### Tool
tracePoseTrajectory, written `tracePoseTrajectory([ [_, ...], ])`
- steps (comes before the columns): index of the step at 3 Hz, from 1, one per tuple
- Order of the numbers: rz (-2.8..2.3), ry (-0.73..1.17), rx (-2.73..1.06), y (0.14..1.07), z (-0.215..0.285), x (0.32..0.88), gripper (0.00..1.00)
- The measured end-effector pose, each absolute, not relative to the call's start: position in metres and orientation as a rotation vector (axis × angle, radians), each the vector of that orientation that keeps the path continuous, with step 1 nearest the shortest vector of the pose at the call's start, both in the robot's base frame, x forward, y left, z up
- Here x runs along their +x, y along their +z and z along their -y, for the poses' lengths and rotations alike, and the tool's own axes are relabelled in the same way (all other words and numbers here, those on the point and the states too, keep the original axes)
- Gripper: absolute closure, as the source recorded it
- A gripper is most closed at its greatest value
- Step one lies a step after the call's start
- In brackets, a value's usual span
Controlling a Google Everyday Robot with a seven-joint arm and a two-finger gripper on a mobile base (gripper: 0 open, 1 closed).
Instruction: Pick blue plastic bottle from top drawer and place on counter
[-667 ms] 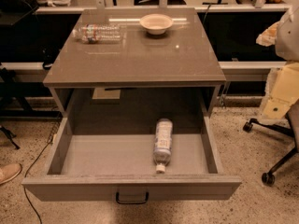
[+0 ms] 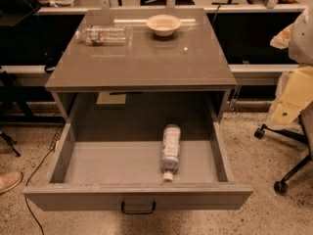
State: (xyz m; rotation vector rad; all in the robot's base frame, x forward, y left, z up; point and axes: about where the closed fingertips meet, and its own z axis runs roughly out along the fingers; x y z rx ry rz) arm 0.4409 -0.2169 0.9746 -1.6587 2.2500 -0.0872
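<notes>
The blue plastic bottle (image 2: 170, 151) lies on its side in the open top drawer (image 2: 138, 196), right of the middle, with its white cap toward the drawer front. The drawer is pulled fully out below the counter (image 2: 146, 58). My gripper (image 2: 293, 99) shows as a pale yellowish shape at the right edge of the view. It is beside the cabinet, well apart from the bottle, and holds nothing that I can see.
A clear bottle with a red-and-blue label (image 2: 103, 35) lies at the counter's back left. A white bowl (image 2: 163, 24) stands at the back middle. An office chair base (image 2: 283, 173) stands on the floor at the right. A shoe (image 2: 9, 181) shows at the left edge.
</notes>
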Motion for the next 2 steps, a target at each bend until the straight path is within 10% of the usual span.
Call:
tracePoseTrajectory([
  [2,-2.421,0.142,-1.348,0.892,0.174,0.498,0.00],
])
